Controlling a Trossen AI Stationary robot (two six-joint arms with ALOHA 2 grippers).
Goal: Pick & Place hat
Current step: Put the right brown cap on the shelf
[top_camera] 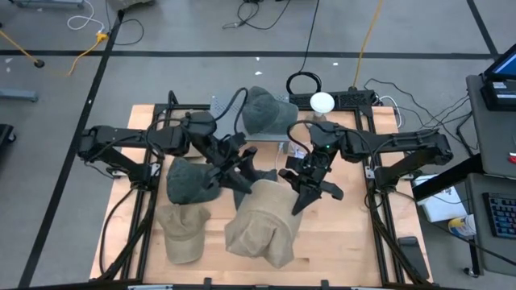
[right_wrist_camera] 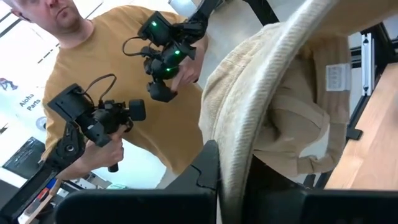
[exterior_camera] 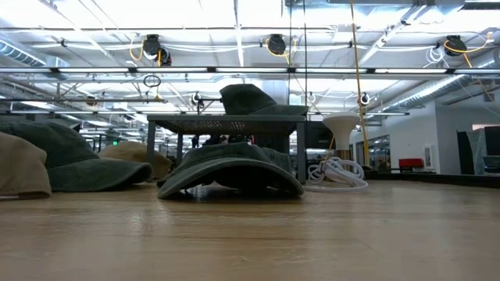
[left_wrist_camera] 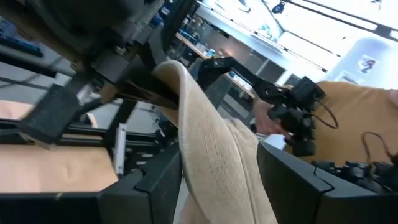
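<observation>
Tan bucket hat (top_camera: 262,221) brim pinched in shut right tool (top_camera: 310,189), left tool (top_camera: 242,173) open around its other edge, above wooden worktop (top_camera: 339,242)

Your near-centre table (top_camera: 339,242) is crowded. The tan bucket hat (top_camera: 262,221) hangs between both grippers: left gripper (top_camera: 246,179) is open around one brim edge, right gripper (top_camera: 310,193) is clamped on the other. Left of it, you have the dark green hat (top_camera: 187,180) and just below that the tan cap (top_camera: 182,230), leaving only narrow gaps. At the far edge, a mesh stand (top_camera: 242,109) carrying another green hat (top_camera: 264,111) blocks passage, with a white lamp (top_camera: 322,102) and cable coil (top_camera: 303,83) beside it. Bare wood lies open to the right of the bucket hat and along the near right corner.
</observation>
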